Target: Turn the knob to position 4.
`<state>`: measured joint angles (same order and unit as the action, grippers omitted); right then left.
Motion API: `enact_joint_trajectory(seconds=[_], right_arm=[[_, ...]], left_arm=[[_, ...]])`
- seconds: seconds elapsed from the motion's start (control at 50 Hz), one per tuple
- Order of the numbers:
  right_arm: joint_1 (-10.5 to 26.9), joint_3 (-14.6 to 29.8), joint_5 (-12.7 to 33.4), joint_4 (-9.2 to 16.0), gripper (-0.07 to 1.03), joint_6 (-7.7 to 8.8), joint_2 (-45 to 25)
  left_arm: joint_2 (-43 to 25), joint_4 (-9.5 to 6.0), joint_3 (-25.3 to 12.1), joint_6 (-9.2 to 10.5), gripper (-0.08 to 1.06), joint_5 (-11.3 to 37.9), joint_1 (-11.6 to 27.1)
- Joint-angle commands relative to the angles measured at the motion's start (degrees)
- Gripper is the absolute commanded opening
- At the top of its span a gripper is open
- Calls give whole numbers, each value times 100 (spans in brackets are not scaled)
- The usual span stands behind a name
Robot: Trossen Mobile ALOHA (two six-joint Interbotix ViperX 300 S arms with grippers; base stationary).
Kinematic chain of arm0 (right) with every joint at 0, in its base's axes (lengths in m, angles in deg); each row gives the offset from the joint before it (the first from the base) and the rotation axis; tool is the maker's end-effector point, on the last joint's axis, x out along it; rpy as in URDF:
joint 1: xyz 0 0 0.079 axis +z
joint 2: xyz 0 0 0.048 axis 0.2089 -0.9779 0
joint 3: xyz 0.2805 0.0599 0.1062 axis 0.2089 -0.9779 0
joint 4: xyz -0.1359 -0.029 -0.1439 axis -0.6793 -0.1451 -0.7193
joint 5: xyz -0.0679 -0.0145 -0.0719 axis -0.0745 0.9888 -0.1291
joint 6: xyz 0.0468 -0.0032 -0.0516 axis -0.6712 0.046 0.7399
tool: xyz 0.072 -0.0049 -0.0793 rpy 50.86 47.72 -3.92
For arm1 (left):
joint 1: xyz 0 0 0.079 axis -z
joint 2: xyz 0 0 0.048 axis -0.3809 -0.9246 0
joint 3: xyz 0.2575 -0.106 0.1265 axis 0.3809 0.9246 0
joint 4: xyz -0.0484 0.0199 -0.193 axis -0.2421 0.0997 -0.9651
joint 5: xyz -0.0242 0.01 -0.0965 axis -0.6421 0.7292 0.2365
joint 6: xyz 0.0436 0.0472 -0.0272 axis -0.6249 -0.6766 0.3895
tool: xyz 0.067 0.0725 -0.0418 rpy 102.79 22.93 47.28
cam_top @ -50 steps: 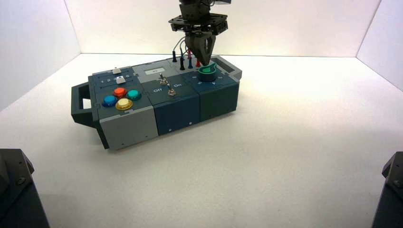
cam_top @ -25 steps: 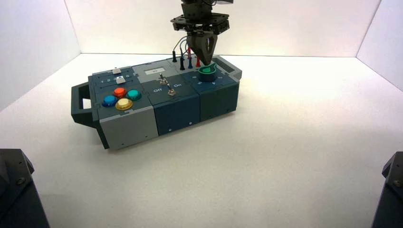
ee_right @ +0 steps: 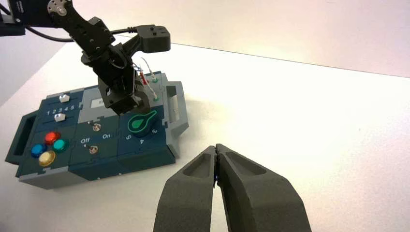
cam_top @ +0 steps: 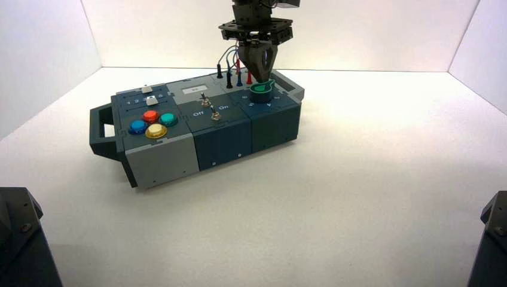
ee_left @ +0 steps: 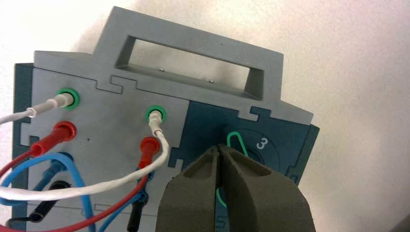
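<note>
Knob (cam_top: 262, 87) at right end of box (cam_top: 161, 161), beside wire sockets — green pointer aims between printed marks, short of 3 as read from right wrist view, so turn judged unfinished.

Left gripper (cam_top: 261, 76) hangs directly over knob, tips down at cap, against its pointer; already pushing pointer round.
Fingers (ee_left: 251, 188) pressed together, nothing between them.

Right gripper (ee_right: 216, 166) well off from box over bare table (cam_top: 370, 179) — parked, fingers clenched empty.
</note>
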<state>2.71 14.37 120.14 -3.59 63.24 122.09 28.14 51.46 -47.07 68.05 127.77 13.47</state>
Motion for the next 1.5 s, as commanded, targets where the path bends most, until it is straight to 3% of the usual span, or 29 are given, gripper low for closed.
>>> enact_joint_trajectory(seconds=[0.02,1.5], right_arm=[[9,97,-53,0,-2,0,-35],[0,97,-44,0,-2,-9,-35]], left_arm=[[158,-18,-114,-35,-3,44,70],[26,-35,-264,-114,-3,299,431]])
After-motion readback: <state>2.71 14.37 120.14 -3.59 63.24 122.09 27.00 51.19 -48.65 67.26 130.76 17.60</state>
